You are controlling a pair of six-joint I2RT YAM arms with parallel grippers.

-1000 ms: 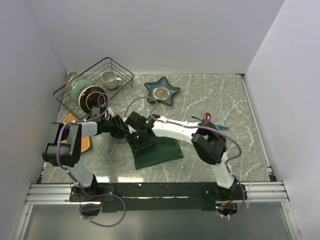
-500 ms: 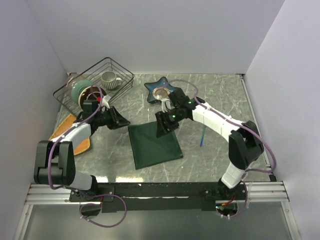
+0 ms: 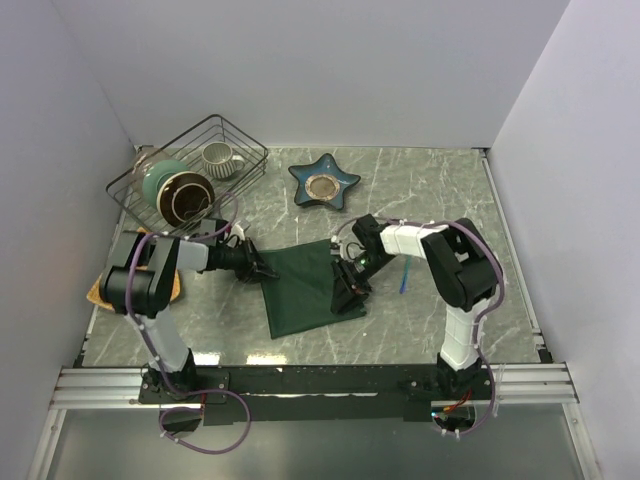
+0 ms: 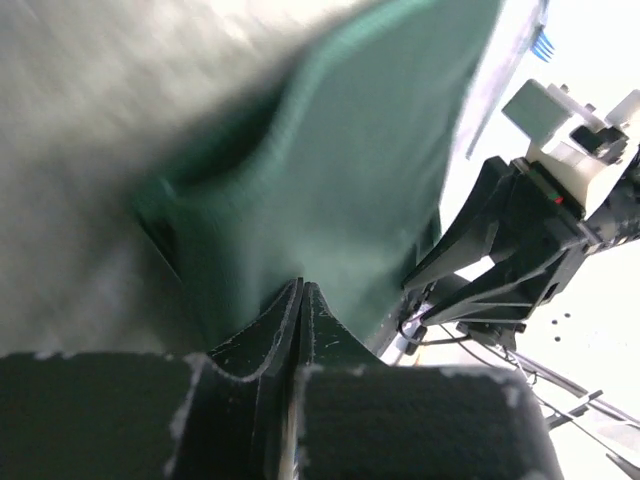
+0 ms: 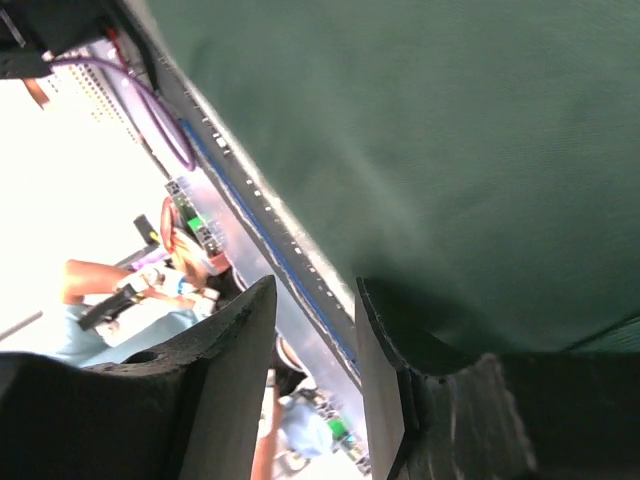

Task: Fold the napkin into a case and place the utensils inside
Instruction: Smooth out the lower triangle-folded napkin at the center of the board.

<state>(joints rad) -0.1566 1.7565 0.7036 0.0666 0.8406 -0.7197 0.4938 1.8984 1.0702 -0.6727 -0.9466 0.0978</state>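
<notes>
Both arms have swung in over the last half second. The left gripper has dropped from beside the black wire basket to the left edge of the dark green square cloth napkin. The right gripper has come from the cloth's far edge to its near right corner. The left claw is shut, its tips over the cloth. The right claw's jaws stand apart at the hem, gripping nothing. The napkin lies mid-table on the grey marble tabletop, mostly flat. A slim bright blue utensil lies just right of it.
</notes>
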